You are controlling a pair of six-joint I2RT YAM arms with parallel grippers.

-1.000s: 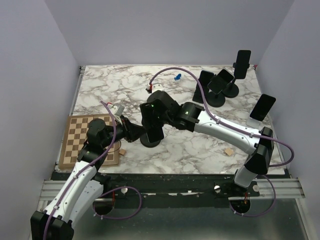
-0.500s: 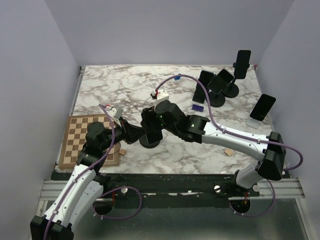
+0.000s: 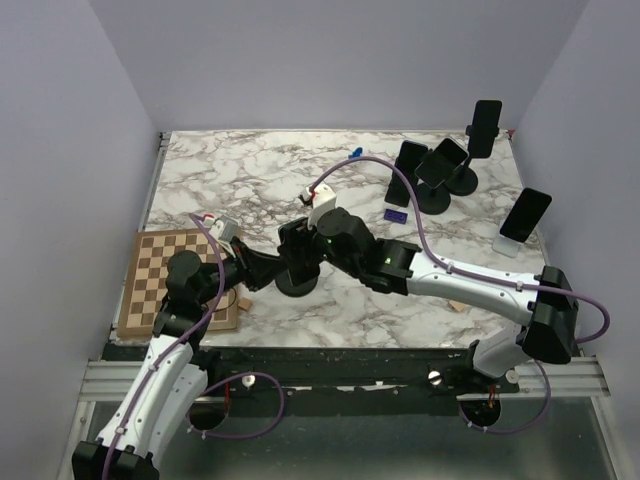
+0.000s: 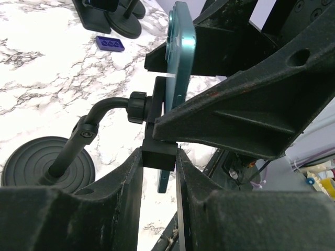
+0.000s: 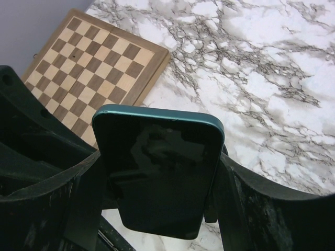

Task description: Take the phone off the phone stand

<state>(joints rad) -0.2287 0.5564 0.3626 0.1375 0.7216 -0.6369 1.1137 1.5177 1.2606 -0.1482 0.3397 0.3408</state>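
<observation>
The phone [image 5: 159, 172], teal-edged with a dark screen, stands upright between the fingers of my right gripper [image 5: 159, 180], which is shut on its two long sides. In the left wrist view the phone's edge [image 4: 181, 57] rests against the head of the black phone stand [image 4: 99, 117]. My left gripper [image 4: 159, 157] is shut on the square block under that head. The stand's round base [image 3: 297, 287] sits on the marble near the front, where the two grippers meet. Most of the phone is hidden under the right wrist in the top view.
A chessboard [image 3: 170, 280] lies at the front left beside the left arm. Three more stands with phones [image 3: 440, 170] stand at the back right. A blue brick [image 3: 396, 214] and a small wooden block [image 3: 457, 303] lie on the marble table [image 3: 230, 180].
The right arm's elbow has swung out to the right and its wrist has turned above the stand, uncovering the blue brick. The left arm has shifted slightly left. Both grips are unchanged.
</observation>
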